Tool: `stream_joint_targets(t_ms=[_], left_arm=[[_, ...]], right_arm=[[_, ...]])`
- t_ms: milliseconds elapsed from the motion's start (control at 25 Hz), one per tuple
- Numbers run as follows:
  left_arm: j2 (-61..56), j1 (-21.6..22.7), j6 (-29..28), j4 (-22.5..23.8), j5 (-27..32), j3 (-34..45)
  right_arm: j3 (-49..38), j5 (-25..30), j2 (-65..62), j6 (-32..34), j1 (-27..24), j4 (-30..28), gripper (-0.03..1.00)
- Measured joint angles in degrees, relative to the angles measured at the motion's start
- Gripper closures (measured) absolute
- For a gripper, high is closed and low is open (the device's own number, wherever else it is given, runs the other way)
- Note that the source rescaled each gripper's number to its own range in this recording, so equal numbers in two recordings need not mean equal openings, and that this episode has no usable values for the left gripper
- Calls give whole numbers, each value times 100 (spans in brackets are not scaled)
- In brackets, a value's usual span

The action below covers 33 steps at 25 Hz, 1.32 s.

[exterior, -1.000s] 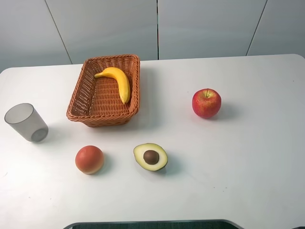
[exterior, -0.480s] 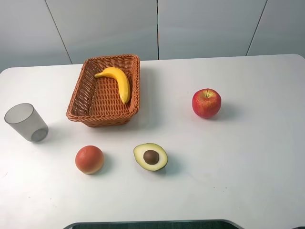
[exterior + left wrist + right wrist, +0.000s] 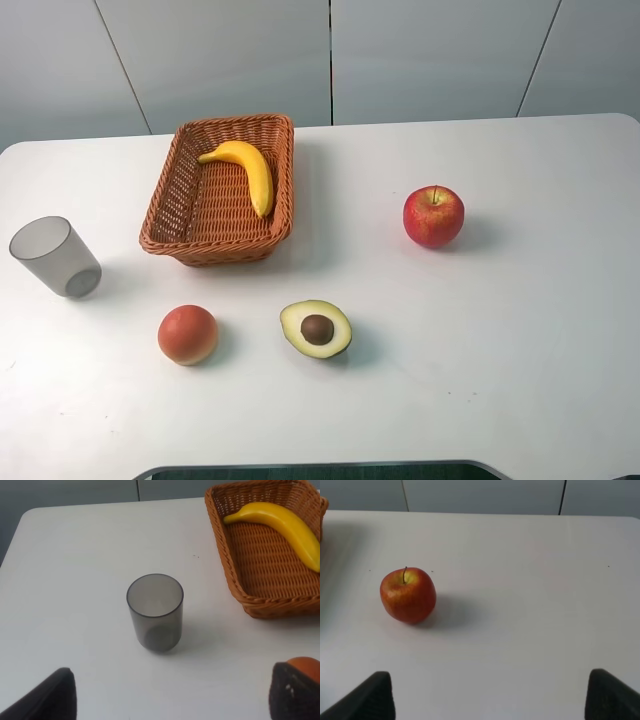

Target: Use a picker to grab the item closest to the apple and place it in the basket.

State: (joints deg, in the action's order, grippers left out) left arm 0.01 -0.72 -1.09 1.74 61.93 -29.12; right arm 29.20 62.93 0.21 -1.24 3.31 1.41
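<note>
A red apple (image 3: 433,216) stands on the white table at right of centre; the right wrist view shows it too, apple (image 3: 408,595). A halved avocado (image 3: 316,328) with its pit lies cut side up, in front and to the left of the apple. The wicker basket (image 3: 205,215) sits at the back left with a banana (image 3: 250,172) inside. Neither arm shows in the high view. My left gripper (image 3: 175,695) is open over the table near the cup. My right gripper (image 3: 491,695) is open too, some way short of the apple, holding nothing.
A grey translucent cup (image 3: 55,256) stands at the far left, also cup (image 3: 155,611) in the left wrist view. An orange-red round fruit (image 3: 188,334) lies front left, beside the avocado. The left wrist view also catches the basket (image 3: 260,560) and banana (image 3: 285,527).
</note>
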Motion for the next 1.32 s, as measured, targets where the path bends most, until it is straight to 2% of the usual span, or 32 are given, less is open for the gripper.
stream_joint_targets(t_ms=[1320], left_arm=[[0,0,20,0,0,0]], right_arm=[[0,0,0,124,0,-81,28]])
